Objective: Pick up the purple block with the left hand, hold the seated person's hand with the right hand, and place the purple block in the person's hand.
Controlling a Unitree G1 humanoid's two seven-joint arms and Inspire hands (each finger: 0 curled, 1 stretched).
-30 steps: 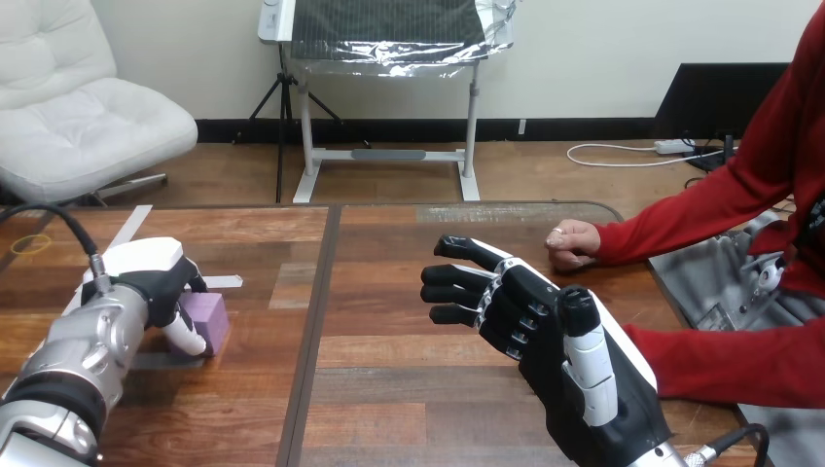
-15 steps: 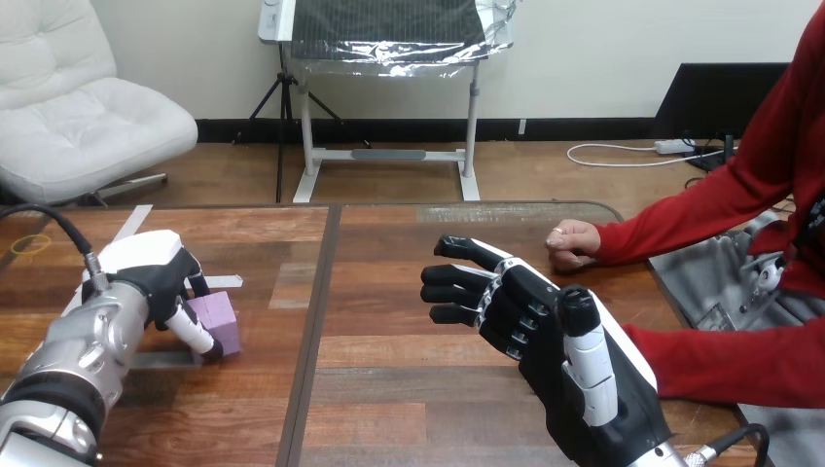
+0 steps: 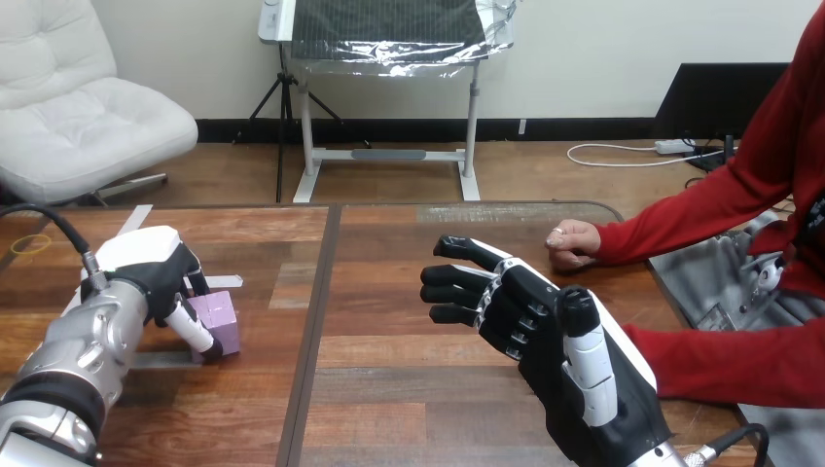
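Left hand (image 3: 151,277): fingers have tightened round the purple block (image 3: 222,309), grasp apparently ready for lifting; right hand (image 3: 530,316) spread open, empty.

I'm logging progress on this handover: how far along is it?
Finished: nothing yet. In hand: the left hand is curled round the purple block, low over the table. Left: the right hand hangs open, apart from the person's hand, which rests on the table; holding that hand and placing the block in it are not yet done.
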